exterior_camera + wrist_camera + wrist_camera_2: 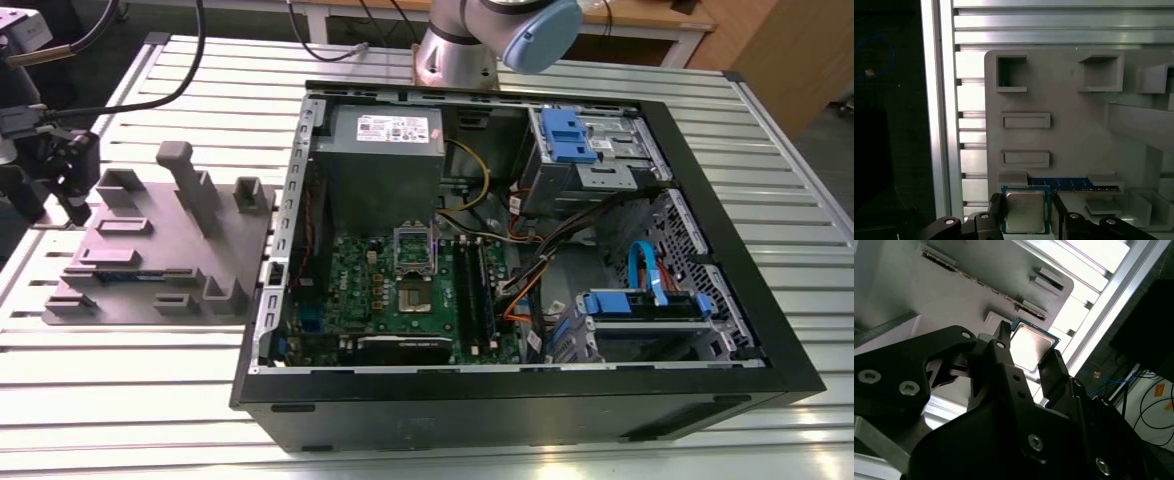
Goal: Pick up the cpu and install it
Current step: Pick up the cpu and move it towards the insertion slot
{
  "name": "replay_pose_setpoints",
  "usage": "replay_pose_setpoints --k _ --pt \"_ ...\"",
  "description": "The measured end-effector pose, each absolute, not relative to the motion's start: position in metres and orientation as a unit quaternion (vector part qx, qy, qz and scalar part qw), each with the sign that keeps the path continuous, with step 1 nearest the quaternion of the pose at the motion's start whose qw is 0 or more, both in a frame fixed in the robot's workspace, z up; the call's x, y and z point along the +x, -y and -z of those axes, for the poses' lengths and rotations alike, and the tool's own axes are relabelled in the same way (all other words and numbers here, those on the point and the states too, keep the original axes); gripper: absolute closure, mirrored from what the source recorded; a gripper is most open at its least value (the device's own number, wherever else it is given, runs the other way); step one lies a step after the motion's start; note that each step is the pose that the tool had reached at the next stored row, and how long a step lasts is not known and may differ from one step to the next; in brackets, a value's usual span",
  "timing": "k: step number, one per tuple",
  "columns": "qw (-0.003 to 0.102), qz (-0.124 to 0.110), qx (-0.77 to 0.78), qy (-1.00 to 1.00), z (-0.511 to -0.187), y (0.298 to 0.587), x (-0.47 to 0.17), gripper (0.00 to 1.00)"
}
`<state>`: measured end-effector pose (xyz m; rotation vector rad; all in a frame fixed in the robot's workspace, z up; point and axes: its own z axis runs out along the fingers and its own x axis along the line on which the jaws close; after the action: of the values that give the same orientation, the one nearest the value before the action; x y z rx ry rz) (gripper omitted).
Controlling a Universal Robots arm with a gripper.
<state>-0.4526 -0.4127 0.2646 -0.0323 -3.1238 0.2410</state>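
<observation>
cpu is held up clear of grey tray, beside blue memory stick, at the exterior view's left of the PC case. Tool straddles it; it's clamped. Likely light, stiff, slick-topped, fragile underneath, so grip opposite edges only.

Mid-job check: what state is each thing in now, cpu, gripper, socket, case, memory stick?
cpu: held up clear of the grey fixture, shiny top up.
gripper: closed on the cpu.
socket: cover frame looks raised, no chip in it.
computer case: on its side, side panel off.
memory stick: sitting in a fixture slot.
</observation>
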Motion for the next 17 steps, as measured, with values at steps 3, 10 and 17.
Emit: replay_pose_setpoints --k 3,10,17 --pt "0.004 -0.079 -0.010 0.997 -0.2647 0.4127 -0.4527 0.53" --pt "0.004 -0.081 -0.010 0.997 -0.2654 0.4127 -0.4526 0.53" --pt "0.004 -0.081 -0.010 0.997 -0.2671 0.4127 -0.4526 0.53"
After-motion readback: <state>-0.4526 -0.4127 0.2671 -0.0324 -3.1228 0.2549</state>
